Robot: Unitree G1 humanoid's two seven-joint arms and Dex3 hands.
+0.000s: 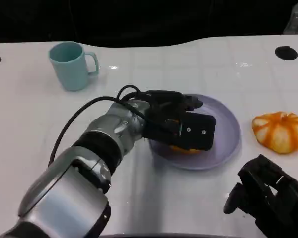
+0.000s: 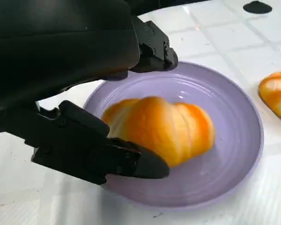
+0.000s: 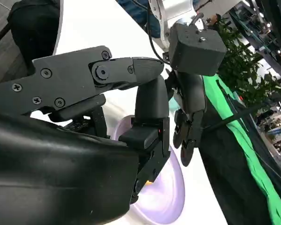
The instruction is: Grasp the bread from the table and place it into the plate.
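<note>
Left robot hand [image 1: 186,126] fingers apart around bread [image 2: 161,129] on purple plate [image 1: 228,144], right robot hand [image 1: 270,198] curled empty, no readable writing

The head view looks down from above and behind the arms onto the white table [image 1: 139,198], far enough back to take in the whole purple plate [image 1: 228,130] and the table's far edge. The left wrist view sits just behind the left hand [image 2: 84,112], low and very close, facing across the same plate [image 2: 234,154] and the bread [image 2: 164,126] on it. The right wrist view, tilted on its side, looks past the right hand [image 3: 84,140] towards the plate [image 3: 171,197], shared by all three views.
</note>
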